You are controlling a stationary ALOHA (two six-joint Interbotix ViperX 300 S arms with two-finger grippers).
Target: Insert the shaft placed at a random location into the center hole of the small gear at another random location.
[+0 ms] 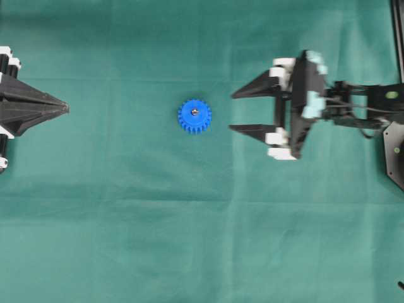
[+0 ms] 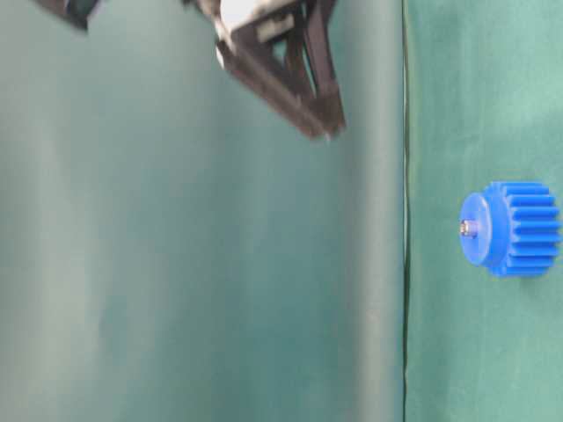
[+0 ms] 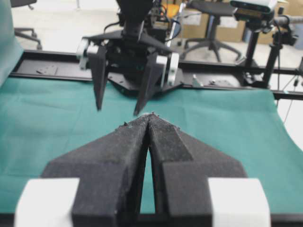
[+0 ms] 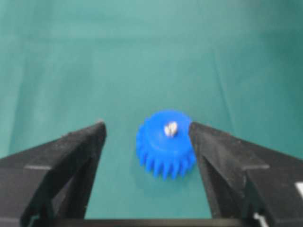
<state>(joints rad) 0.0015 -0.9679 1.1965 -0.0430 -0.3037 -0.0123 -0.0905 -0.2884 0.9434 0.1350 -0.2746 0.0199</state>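
Note:
The small gear (image 1: 194, 117), bright blue, lies flat on the green cloth near the middle. The shaft (image 1: 194, 112) stands in its raised hub, and only its shiny end shows. The center hole is hidden under the shaft. In the right wrist view the small gear (image 4: 165, 144) with the shaft (image 4: 170, 129) lies just beyond my fingertips. My right gripper (image 1: 232, 112) is open, a little right of the gear and apart from it, with nothing in it. My left gripper (image 1: 66, 108) is shut and empty at the far left. From table level the small gear (image 2: 519, 230) shows the shaft (image 2: 468, 228) poking out.
Green cloth (image 1: 202, 240) covers the whole table. In the left wrist view the right gripper (image 3: 118, 111) faces me across the cloth. Behind it run a black frame rail (image 3: 42, 71) and lab stands.

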